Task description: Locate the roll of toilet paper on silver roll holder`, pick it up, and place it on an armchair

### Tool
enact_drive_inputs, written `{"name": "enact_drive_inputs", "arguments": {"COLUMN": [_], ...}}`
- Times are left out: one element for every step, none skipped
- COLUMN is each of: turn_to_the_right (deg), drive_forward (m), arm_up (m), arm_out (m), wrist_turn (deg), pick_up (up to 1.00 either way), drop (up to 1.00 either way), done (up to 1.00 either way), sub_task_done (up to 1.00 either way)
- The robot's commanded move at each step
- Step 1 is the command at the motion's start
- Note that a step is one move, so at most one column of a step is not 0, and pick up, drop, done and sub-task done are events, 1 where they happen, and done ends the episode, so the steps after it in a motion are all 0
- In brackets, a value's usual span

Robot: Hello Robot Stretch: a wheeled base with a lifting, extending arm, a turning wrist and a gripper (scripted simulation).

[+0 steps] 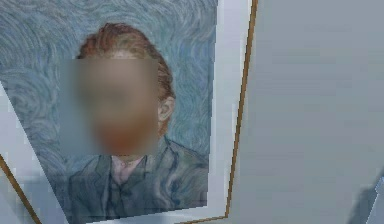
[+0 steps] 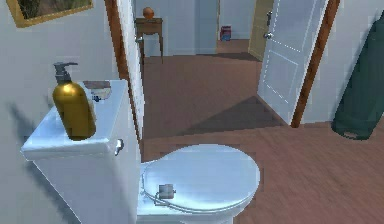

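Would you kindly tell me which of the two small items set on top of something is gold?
The pump bottle on the toilet tank; the other, a round thing on the far wooden table, is orange.

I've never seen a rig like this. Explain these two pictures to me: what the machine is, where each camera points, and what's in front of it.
The machine is a wheeled robot with one extending arm and a two-finger gripper, working in a simulated house, so these are computer renders.

The forward view comes from a camera looking ahead and slightly down. It is close to a wall with a framed portrait painting on it.

The arm side view looks out to the side on which the arm reaches. There you see a white toilet with its lid down. A golden pump bottle stands upright on the tank. Beyond it, a white door stands open. Far off is a small wooden table with an orange ball on top. A dark green thing is at the right edge.
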Motion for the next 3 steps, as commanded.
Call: {"name": "enact_drive_inputs", "arguments": {"turn_to_the_right": [0.0,0.0,0.0], "drive_forward": [0.0,0.0,0.0], "arm_up": [0.18,0.0,0.0], "arm_out": [0.0,0.32,0.0], "wrist_turn": [0.0,0.0,45.0], "pick_up": [0.0,0.0,0.0], "drop": [0.0,0.0,0.0], "done": [0.0,0.0,0.0], "sub_task_done": [0.0,0.0,0.0]}}
